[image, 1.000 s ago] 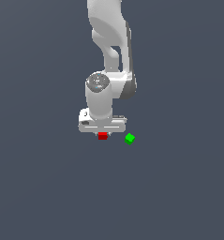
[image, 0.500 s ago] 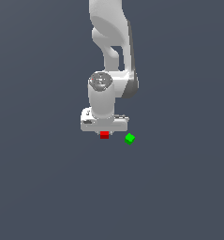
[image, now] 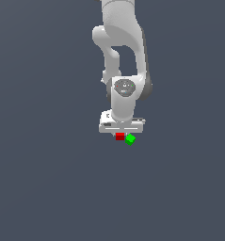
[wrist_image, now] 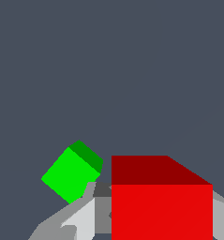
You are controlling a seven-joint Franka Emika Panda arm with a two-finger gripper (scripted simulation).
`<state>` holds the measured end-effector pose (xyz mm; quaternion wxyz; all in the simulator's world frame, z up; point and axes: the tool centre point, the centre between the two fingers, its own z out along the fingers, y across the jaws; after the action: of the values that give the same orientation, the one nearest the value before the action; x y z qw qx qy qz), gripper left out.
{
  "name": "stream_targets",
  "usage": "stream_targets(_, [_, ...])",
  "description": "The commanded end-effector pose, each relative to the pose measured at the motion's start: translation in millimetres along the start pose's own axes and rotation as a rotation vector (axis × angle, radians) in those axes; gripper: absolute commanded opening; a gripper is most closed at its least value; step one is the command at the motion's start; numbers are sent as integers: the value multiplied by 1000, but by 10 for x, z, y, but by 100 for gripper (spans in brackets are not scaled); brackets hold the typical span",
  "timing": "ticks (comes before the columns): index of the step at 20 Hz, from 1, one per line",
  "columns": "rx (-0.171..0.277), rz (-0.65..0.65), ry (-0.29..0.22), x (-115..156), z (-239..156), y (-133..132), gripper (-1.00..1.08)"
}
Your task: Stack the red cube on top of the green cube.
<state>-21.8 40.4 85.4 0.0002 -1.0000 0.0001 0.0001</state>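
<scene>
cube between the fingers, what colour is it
Bright red; the red cube shows best in the wrist view, sitting between the fingers.

Red cube (wrist_image: 161, 211): flat, matt, untextured colour, smooth faces. Green cube (wrist_image: 70, 175): same plain matt finish, no gloss. Arm (image: 121, 56): smooth pale-grey shell, plastic-like, soft sheen in upper centre of the exterior view. Pincer (image: 121, 135): light grey, smooth. Desk (image: 48, 188): uniform matt slate-grey, featureless.

Flat even render light, no cast shadows, no glare; edges sharp, slightly jagged; no blur.
</scene>
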Motion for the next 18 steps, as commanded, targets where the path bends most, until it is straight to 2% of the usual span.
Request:
stream_targets(1, [0, 0, 1, -37, 85, -219, -100])
stream_targets(6, [0, 0, 0, -73, 201, -495, -100])
stream_targets(11, [0, 0, 0, -77, 237, -585, -100])
stream_targets(12, [0, 0, 0, -77, 237, -585, 100])
stream_targets(18, [0, 0, 0, -77, 237, -585, 100])
